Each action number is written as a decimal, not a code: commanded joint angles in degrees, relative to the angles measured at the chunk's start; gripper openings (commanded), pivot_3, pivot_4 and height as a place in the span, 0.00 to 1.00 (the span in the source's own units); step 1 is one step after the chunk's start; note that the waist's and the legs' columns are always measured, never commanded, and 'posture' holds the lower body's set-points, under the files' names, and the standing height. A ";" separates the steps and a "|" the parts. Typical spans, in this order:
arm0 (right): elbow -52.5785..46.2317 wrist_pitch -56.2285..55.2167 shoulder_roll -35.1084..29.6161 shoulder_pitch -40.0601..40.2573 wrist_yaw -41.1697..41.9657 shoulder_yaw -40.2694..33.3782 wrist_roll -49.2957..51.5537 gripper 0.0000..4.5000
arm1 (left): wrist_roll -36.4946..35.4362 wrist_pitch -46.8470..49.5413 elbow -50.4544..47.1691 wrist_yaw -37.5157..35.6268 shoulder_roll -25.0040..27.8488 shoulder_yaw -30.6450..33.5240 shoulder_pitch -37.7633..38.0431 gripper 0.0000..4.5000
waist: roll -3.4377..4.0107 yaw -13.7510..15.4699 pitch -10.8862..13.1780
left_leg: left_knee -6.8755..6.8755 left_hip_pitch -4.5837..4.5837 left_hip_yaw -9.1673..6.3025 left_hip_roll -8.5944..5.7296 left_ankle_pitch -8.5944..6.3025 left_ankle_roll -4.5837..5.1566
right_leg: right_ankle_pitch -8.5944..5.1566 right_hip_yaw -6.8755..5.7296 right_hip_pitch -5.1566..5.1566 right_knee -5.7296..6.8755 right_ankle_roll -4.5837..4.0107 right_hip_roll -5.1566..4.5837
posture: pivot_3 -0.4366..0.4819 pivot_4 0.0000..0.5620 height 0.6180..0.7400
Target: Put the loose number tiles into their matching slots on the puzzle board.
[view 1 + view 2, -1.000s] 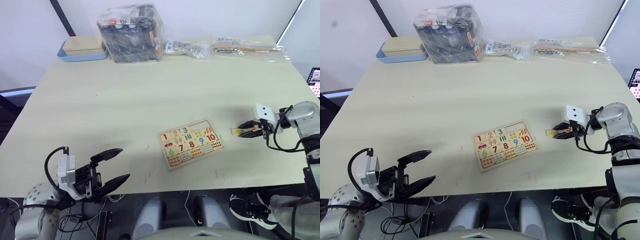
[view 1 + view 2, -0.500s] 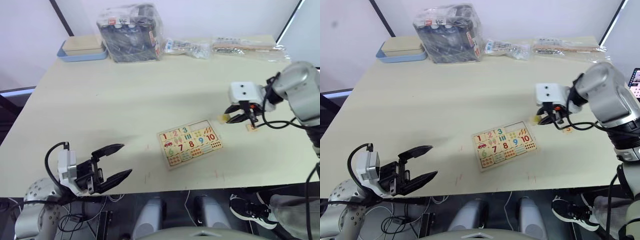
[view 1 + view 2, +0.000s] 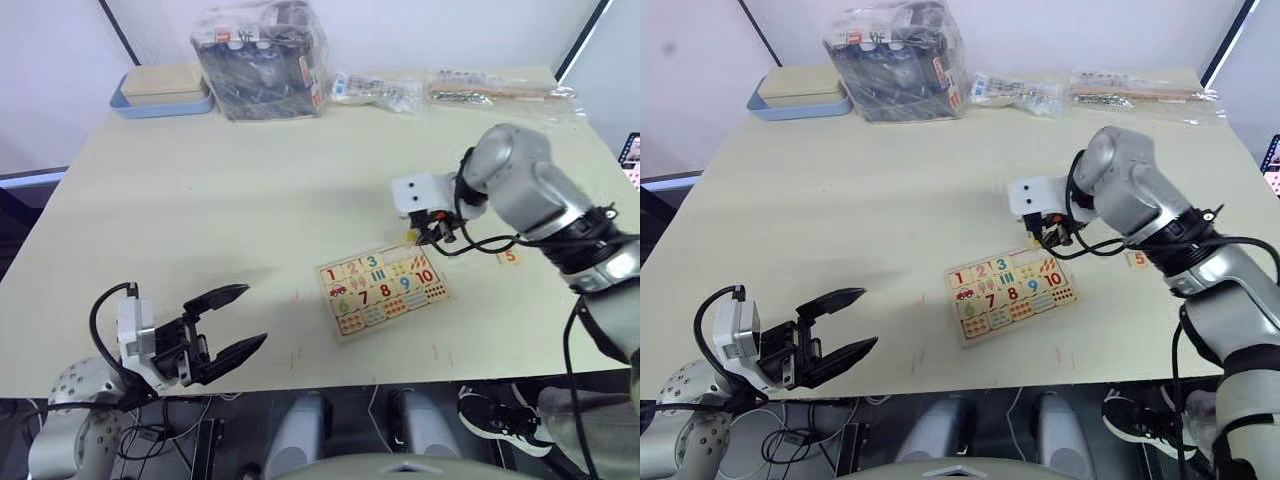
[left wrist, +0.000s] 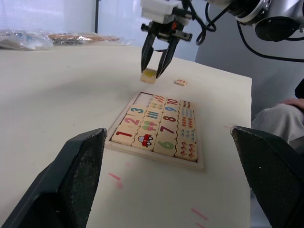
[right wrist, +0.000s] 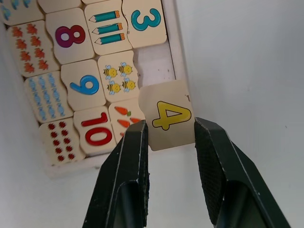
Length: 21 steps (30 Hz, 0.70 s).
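Now: right gripper [image 5: 170,142] clamps the yellow 4 tile [image 5: 168,115] above puzzle board [image 3: 382,290].
Wrist cam alone shows the digit; left gripper [image 3: 228,324] spread, grasping nothing, board's 8 o'clock.

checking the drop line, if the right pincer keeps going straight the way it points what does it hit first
Probably the puzzle board: the right pincer points down, holding the yellow 4 tile over the empty slot beside the 3. The tile would touch first; height is unclear.

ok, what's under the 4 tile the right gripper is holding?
The 4 tile, pinched in the right gripper, hangs over the puzzle board's top edge, beside an empty slot. It covers the carrot piece and whatever lies beneath.
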 commanded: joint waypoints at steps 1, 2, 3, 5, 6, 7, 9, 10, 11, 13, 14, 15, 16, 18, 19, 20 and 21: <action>1.17 -1.45 1.22 -1.28 -0.56 -0.24 -1.13 0.19 | -1.45 -1.42 -0.95 -0.62 -0.05 2.29 0.81 1.00 | -0.01 -0.03 0.00 | 0.00 0.01 0.00 0.00 0.00 0.00 | 0.00 0.00 0.00 0.00 0.00 0.00 | 0.48 0.27 1.00; 1.67 -1.73 1.66 -1.26 -0.71 -0.08 -1.33 0.19 | -1.56 -1.58 -0.74 -0.83 -0.08 2.52 0.94 1.00 | -0.02 -0.06 -0.01 | 0.00 0.01 0.01 0.00 0.00 0.00 | 0.00 0.00 0.01 0.00 0.00 0.00 | 0.48 0.27 1.00; 2.04 -1.95 2.04 -1.22 -0.75 -0.07 -1.53 0.19 | -1.61 -1.74 -0.60 -0.98 -0.11 2.67 1.08 1.00 | -0.02 -0.07 -0.01 | 0.00 0.02 0.02 0.00 0.00 0.00 | 0.00 0.02 0.01 0.01 0.00 0.01 | 0.48 0.27 1.00; 2.71 -2.40 2.78 -1.02 -0.69 0.06 -1.84 0.19 | -1.67 -2.01 -0.28 -1.24 -0.17 2.82 1.32 1.00 | -0.02 -0.06 -0.01 | 0.00 0.02 0.02 0.00 0.00 0.00 | 0.00 0.02 0.01 0.02 0.00 0.01 | 0.48 0.27 1.00; 2.84 -2.53 3.09 -0.84 -0.61 0.15 -1.99 0.19 | -1.69 -2.11 -0.22 -1.38 -0.23 2.93 1.52 1.00 | -0.02 -0.06 -0.01 | 0.00 0.02 0.01 0.00 0.00 0.00 | 0.00 0.01 0.01 0.03 0.00 0.03 | 0.48 0.27 1.00; 2.97 -2.65 3.35 -0.71 -0.50 0.22 -2.11 0.19 | -1.71 -2.12 -0.19 -1.46 -0.29 3.02 1.65 1.00 | -0.01 -0.05 -0.01 | 0.00 0.03 0.01 -0.01 0.00 0.00 | 0.00 0.00 0.00 0.03 -0.01 0.04 | 0.48 0.27 1.00; 3.00 -2.63 3.80 -0.46 -0.40 0.28 -2.39 0.19 | -1.78 -2.13 -0.28 -1.54 -0.36 3.18 1.95 1.00 | -0.01 -0.09 -0.01 | 0.00 0.03 0.01 -0.01 0.00 0.00 | 0.00 0.01 0.01 0.04 0.00 0.07 | 0.48 0.27 1.00; 3.14 -2.68 4.01 -0.38 -0.47 0.31 -2.57 0.19 | -1.79 -2.14 -0.35 -1.51 -0.39 3.18 2.04 1.00 | -0.01 -0.10 -0.01 | 0.00 0.03 0.01 -0.01 0.00 0.00 | 0.00 0.01 0.01 0.04 0.00 0.09 | 0.48 0.27 1.00; 3.32 -2.76 4.22 -0.30 -0.54 0.33 -2.74 0.19 | -1.79 -2.13 -0.43 -1.46 -0.42 3.14 2.10 1.00 | -0.01 -0.11 -0.01 | 0.00 0.03 0.02 -0.01 0.00 0.00 | 0.00 0.01 0.01 0.04 0.00 0.09 | 0.48 0.27 1.00; 4.11 -3.20 4.82 -0.19 -0.80 0.59 -3.15 0.19 | -1.70 -2.02 -0.57 -1.24 -0.47 2.89 2.04 1.00 | -0.01 -0.08 -0.01 | 0.01 0.03 0.02 -0.01 0.00 0.00 | 0.00 0.01 0.00 0.05 0.00 0.09 | 0.48 0.27 1.00; 4.39 -3.33 5.03 -0.14 -0.83 0.66 -3.31 0.19 | -1.65 -2.00 -0.61 -1.18 -0.49 2.80 2.01 1.00 | -0.01 -0.09 -0.01 | 0.01 0.03 0.01 -0.02 0.00 0.00 | 0.00 0.00 0.01 0.06 0.00 0.09 | 0.48 0.27 1.00; 4.80 -3.53 5.26 -0.09 -0.89 0.76 -3.51 0.19 | -1.57 -1.99 -0.62 -1.11 -0.55 2.69 1.95 1.00 | -0.01 -0.09 -0.01 | 0.01 0.03 0.01 -0.02 0.00 0.00 | 0.00 0.00 0.00 0.07 0.00 0.10 | 0.48 0.27 1.00; 5.14 -3.71 5.42 -0.06 -0.88 0.83 -3.71 0.19 | -1.50 -1.98 -0.63 -1.06 -0.59 2.61 1.90 1.00 | -0.01 -0.09 -0.01 | 0.01 0.04 0.01 -0.02 0.00 0.00 | 0.00 0.00 0.00 0.10 -0.01 0.10 | 0.48 0.27 1.00; 5.93 -4.07 5.77 -0.06 -0.93 0.91 -4.06 0.19 | -1.37 -2.01 -0.62 -0.93 -0.74 2.38 1.79 1.00 | -0.01 -0.11 -0.01 | 0.02 0.05 0.01 -0.02 0.00 0.00 | 0.00 0.00 0.00 0.11 -0.01 0.10 | 0.48 0.27 1.00; 6.15 -4.16 5.90 -0.05 -0.92 0.89 -4.18 0.19 | -1.35 -2.02 -0.66 -0.91 -0.79 2.34 1.82 1.00 | -0.01 -0.13 -0.01 | 0.03 0.05 0.01 -0.02 0.00 -0.01 | 0.00 0.00 0.00 0.13 -0.01 0.10 | 0.48 0.27 1.00; 6.55 -4.36 6.08 -0.04 -1.00 0.91 -4.34 0.19 | -1.27 -2.07 -0.69 -0.89 -0.90 2.23 1.86 1.00 | -0.01 -0.15 -0.01 | 0.03 0.06 0.01 -0.03 0.00 0.00 | 0.00 0.01 0.00 0.14 -0.01 0.11 | 0.48 0.27 1.00; 6.84 -4.53 6.23 -0.04 -1.04 0.89 -4.47 0.19 | -1.21 -2.10 -0.71 -0.88 -0.97 2.17 1.88 1.00 | -0.01 -0.15 -0.01 | 0.03 0.06 0.01 -0.03 0.00 -0.01 | 0.00 0.01 0.00 0.15 -0.01 0.11 | 0.48 0.27 1.00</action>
